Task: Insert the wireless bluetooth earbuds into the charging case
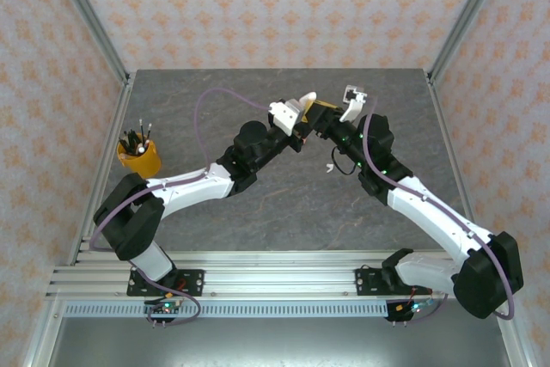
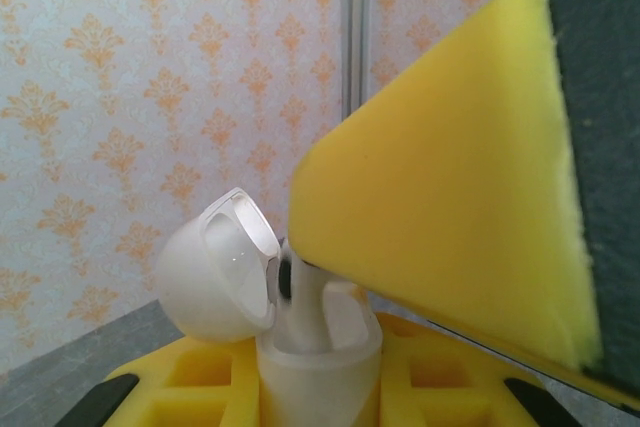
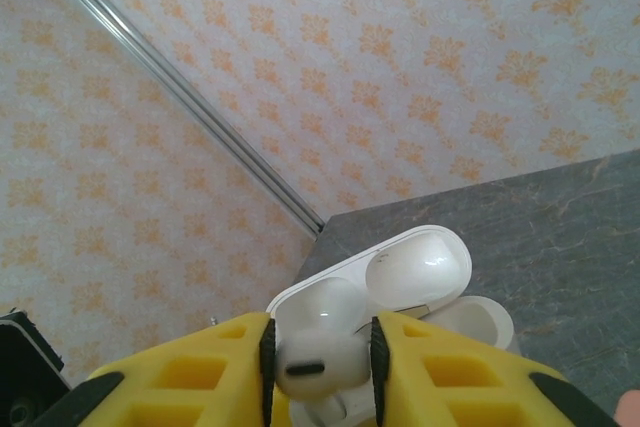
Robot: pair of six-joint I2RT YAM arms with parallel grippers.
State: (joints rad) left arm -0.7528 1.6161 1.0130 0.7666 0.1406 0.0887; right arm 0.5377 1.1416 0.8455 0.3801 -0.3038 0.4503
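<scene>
My left gripper [image 1: 296,113] [image 2: 320,392] is shut on a white charging case [image 2: 320,367] [image 1: 305,99], held upright above the table. Its lid [image 2: 215,267] [image 3: 415,267] hangs open. A white earbud [image 2: 305,302] [image 3: 320,362] sits stem-down in the case's mouth. The black pads of my right gripper [image 1: 323,118] [image 3: 320,367] are on both sides of its head, and that gripper is opening. In the left wrist view, one yellow finger [image 2: 450,197] of the right gripper hangs over the case from the upper right.
A yellow cup [image 1: 139,157] with pens stands at the table's left edge. A small white piece [image 1: 331,168] lies on the grey tabletop [image 1: 284,212] below the two grippers. Metal frame posts and patterned walls close in the back and sides.
</scene>
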